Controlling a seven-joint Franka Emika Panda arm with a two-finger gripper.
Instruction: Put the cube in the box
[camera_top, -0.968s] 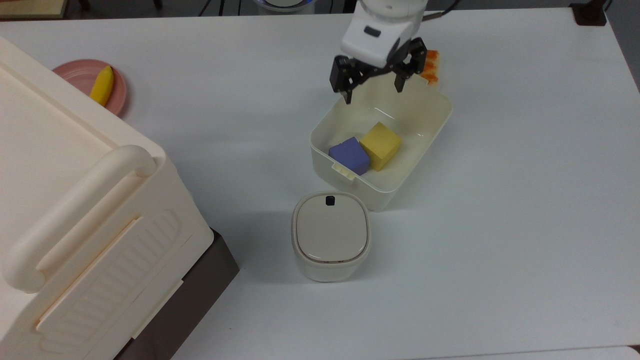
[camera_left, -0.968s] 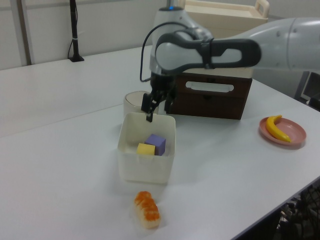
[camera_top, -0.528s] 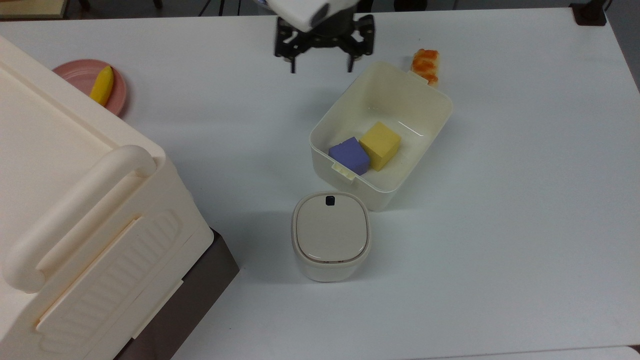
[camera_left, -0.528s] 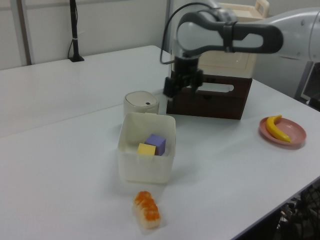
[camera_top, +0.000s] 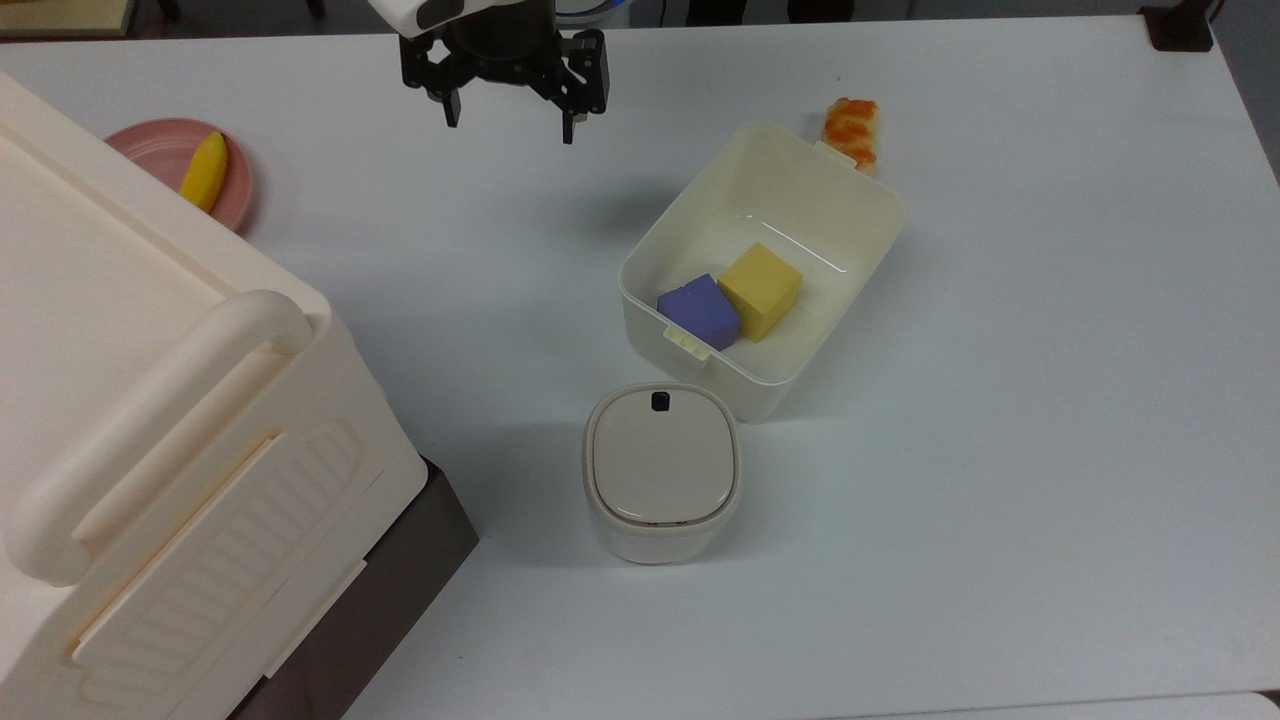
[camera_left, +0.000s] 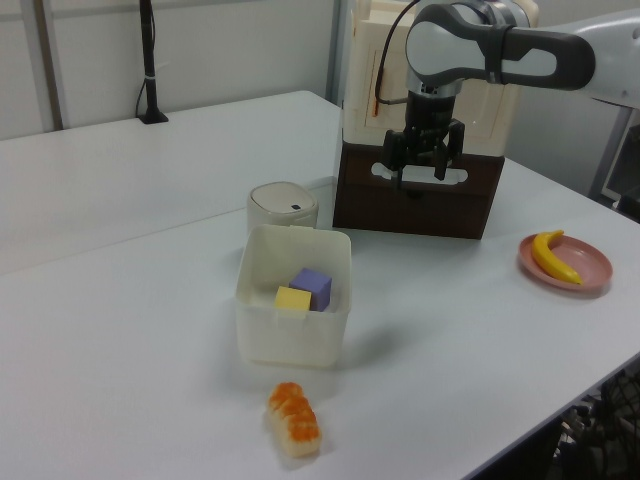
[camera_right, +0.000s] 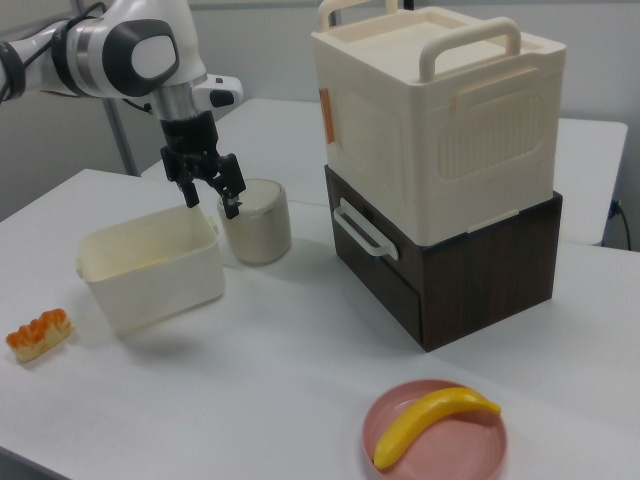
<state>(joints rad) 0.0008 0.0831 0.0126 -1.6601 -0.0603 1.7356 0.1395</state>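
The cream-white box (camera_top: 790, 185) sits mid-table with a purple cube (camera_top: 698, 311) and a yellow cube (camera_top: 761, 290) side by side on its floor. The left view shows the same box (camera_left: 290, 340) holding the purple cube (camera_left: 313, 287) and yellow cube (camera_left: 292, 298). In the right view the box (camera_right: 150, 275) wall hides the cubes. My gripper (camera_top: 508, 125) hangs open and empty above bare table, to the top view's left of the box and apart from it. It also appears raised in the left view (camera_left: 418, 178) and the right view (camera_right: 210, 205).
A small bin with a beige lid (camera_top: 661, 470) stands right beside the box's near end. A large cream case (camera_top: 150, 420) on a brown base fills the top view's left. A pink plate (camera_top: 150, 150) holds a banana (camera_top: 203, 172). A sushi piece (camera_top: 851, 128) lies behind the box.
My gripper has left the space over the box's far end and travelled toward the top view's left, staying open and empty. Both cubes lie unmoved in the box.
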